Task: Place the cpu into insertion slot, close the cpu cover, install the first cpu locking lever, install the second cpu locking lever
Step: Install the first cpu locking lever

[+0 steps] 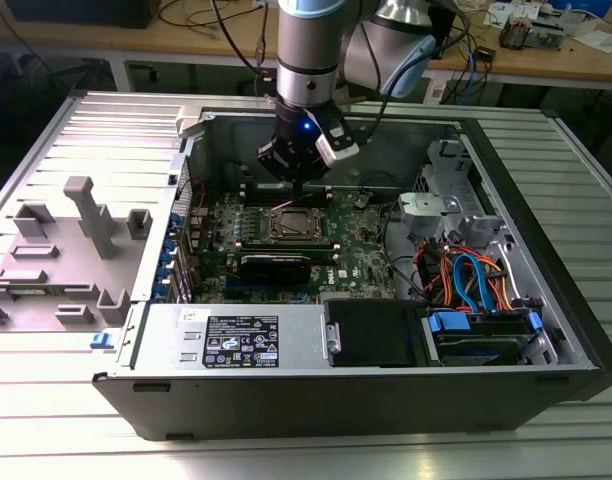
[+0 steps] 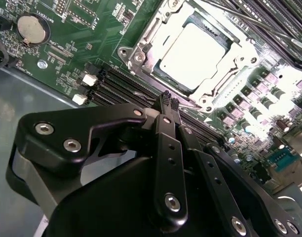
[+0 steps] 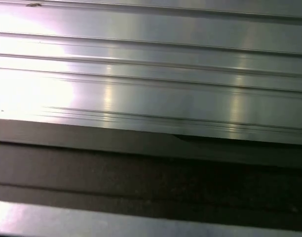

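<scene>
claw (image 2: 169,100) first: both fingers pinched tip to tip with nothing between them, so it's closed and carrying nothing. it hangs just beside one edge of the socket, tips aimed down at the board, and to me that reads as a pushing pose rather than a pick. just past the tips, the cpu (image 2: 198,52) lies flat in the insertion slot (image 1: 293,224). its pale top shows through the window of the cpu cover (image 2: 217,81), and that frame looks laid down over it. whether either locking lever is hooked, i can't tell. further out, black memory slots (image 2: 116,84) run beside the socket on the green circuit board (image 2: 77,49), all deep inside the open computer case (image 1: 286,395), so the arm reaches in from above.
</scene>
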{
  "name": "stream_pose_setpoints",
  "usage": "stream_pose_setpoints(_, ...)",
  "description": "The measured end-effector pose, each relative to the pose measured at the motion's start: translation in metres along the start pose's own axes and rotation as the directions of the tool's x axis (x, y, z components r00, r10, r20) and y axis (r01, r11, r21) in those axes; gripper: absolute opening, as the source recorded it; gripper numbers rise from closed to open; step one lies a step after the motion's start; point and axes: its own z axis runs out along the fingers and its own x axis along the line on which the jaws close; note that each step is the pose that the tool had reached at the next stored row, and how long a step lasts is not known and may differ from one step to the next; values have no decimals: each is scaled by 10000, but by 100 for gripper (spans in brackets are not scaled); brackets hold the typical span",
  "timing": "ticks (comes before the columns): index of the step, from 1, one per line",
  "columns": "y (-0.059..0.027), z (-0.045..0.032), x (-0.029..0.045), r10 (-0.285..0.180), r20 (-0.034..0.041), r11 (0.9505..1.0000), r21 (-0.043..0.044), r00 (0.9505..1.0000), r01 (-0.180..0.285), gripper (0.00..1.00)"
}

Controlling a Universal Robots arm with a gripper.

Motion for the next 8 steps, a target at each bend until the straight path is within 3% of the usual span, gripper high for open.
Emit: stream_pose_setpoints(8,16,66,-73,1,-7,10000,78,10000,-1,11)
